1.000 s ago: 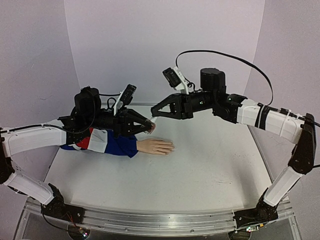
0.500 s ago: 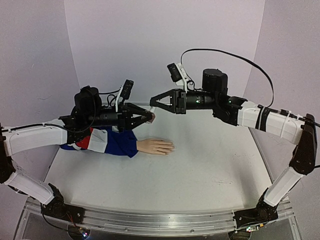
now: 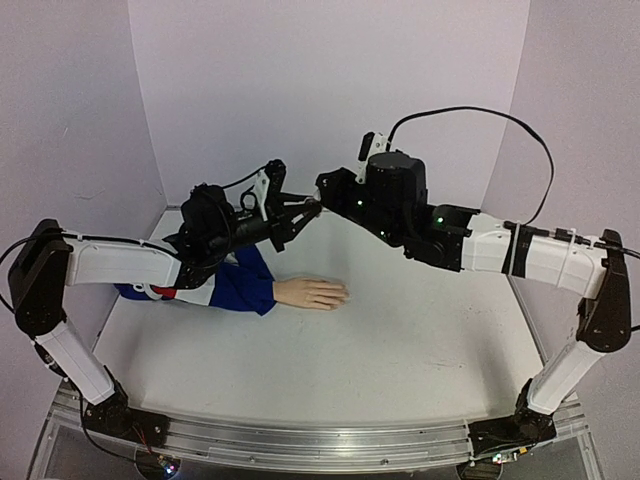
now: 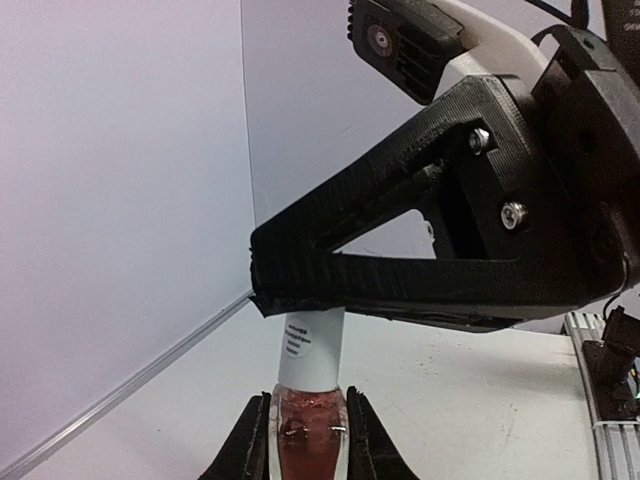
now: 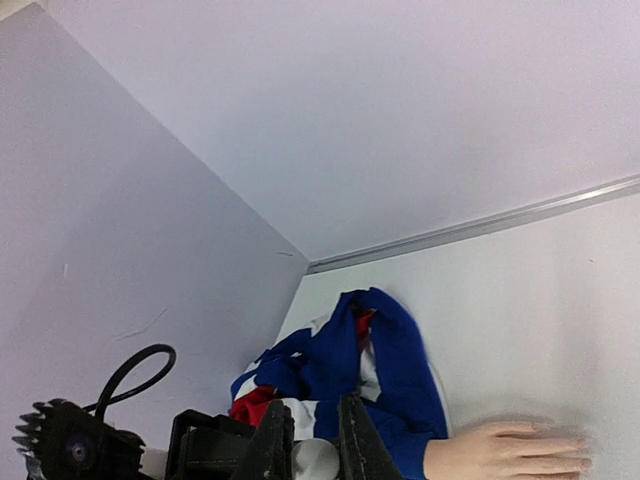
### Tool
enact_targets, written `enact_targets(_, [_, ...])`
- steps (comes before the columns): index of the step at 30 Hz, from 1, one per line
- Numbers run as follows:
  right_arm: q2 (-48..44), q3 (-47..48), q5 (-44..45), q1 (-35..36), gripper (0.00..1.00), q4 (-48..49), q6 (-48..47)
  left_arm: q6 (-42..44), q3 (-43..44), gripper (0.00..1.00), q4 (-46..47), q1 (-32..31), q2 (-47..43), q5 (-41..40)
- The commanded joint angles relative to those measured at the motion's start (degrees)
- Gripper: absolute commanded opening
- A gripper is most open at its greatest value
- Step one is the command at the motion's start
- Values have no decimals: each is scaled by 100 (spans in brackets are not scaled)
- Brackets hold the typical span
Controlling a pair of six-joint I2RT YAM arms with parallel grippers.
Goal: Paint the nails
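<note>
Frankly, nails [image 3: 342, 294] blur (right gripper [image 5: 312, 425] hides the bottle's [image 4: 310, 445] cap [image 4: 312, 350] top).

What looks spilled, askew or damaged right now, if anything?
Nothing stands out. The left gripper clamps the pink bottle, the right gripper pinches its white cap, and no polish shows on the table. The mannequin hand lies flat; its sleeve is bunched, but only behind the wrist.

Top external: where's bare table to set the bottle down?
Bare table right of the mannequin hand, plus the near strip before the sleeve. Crowded back-left around the sleeve, where left end effector and right end effector meet on the bottle.
</note>
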Motion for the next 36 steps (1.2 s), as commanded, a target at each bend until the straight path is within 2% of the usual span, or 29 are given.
enact_targets(1, [186,270,367,693,0,-941,295,102,412,0,1517,-33,-59,-707])
enact_targets(2, [109,233,359,698,2,-956,112,53,283,0,1515,-47,-99,-706])
enact_targets(4, [-84,155,15,616,28,-951,-487,-160,20,0,1500,-68,-233,-663])
enact_targets(7, [-423,139,-856,306,62,-1096,-1484,-705,-415,0,1425,-70,-437,-362])
enact_targets(9, [-720,16,-1436,64,76,-1224,-2042,-1101,-647,0,1207,-70,-593,-141])
enact_targets(11, [-994,-113,-2376,-248,90,-1244,-2405,-1398,-799,0,860,-70,-761,193])
enact_targets(13, [-1134,-146,-3417,-609,98,-1327,-2650,-1609,-853,0,440,-63,-947,635])
enact_targets(17, [-1223,-278,-5365,-1186,98,-1303,-2936,-1918,-734,0,-107,-53,-1193,2105])
enact_targets(21, [-962,-149,-7095,-1313,88,-826,-2905,-2291,-628,0,-132,-43,-1281,3167])
enact_targets(24, [-812,-247,-7869,-1314,80,-52,-2520,-2593,-472,0,-142,-48,-1217,3697])
enact_targets(26, [-639,-166,-8275,-1301,73,194,-2307,-2742,-365,0,-144,-52,-1161,3846])
enact_targets(28, [-536,-145,-8517,-1249,70,388,-2187,-2824,-293,0,-141,-52,-1120,3884])
enact_targets(31, [-465,-144,-8558,-1178,68,420,-2242,-2887,-219,0,-144,-54,-1093,3921])
enact_targets(36, [-405,-161,-8464,-1162,56,469,-2315,-2988,-100,0,-143,-53,-1052,4004])
